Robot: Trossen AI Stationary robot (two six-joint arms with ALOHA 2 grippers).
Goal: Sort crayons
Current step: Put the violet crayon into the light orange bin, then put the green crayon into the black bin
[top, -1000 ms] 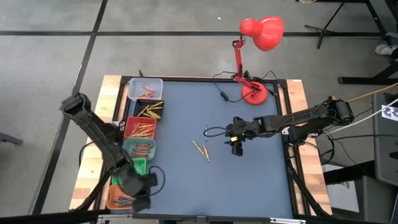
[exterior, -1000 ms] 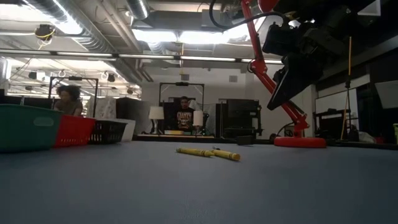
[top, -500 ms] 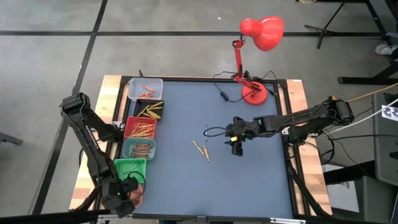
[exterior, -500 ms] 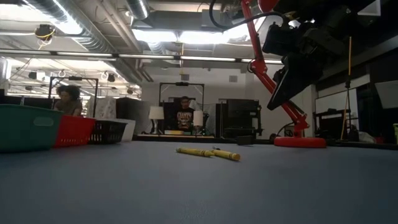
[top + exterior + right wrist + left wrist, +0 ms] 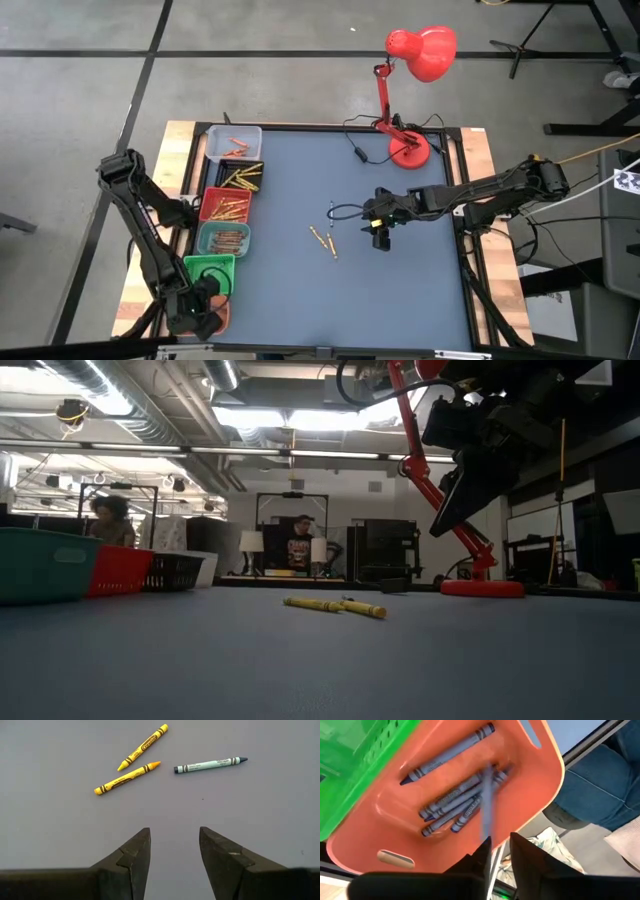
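Most crayons already lie sorted in the bins [image 5: 231, 178] along the surface's left edge. The left pincer [image 5: 499, 845], jaws slightly parted, drops a blue crayon [image 5: 487, 802] over the orange bin [image 5: 540, 785]. Three crayons [image 5: 145, 757] remain mid-surface, beneath the partly open, empty right pincer [image 5: 174, 847].

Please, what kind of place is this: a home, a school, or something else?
Probably a robotics lab or workshop. Two robot arms work at a framed blue table, open ducts and strip lights hang from the ceiling, and people sit at workstations behind the table.
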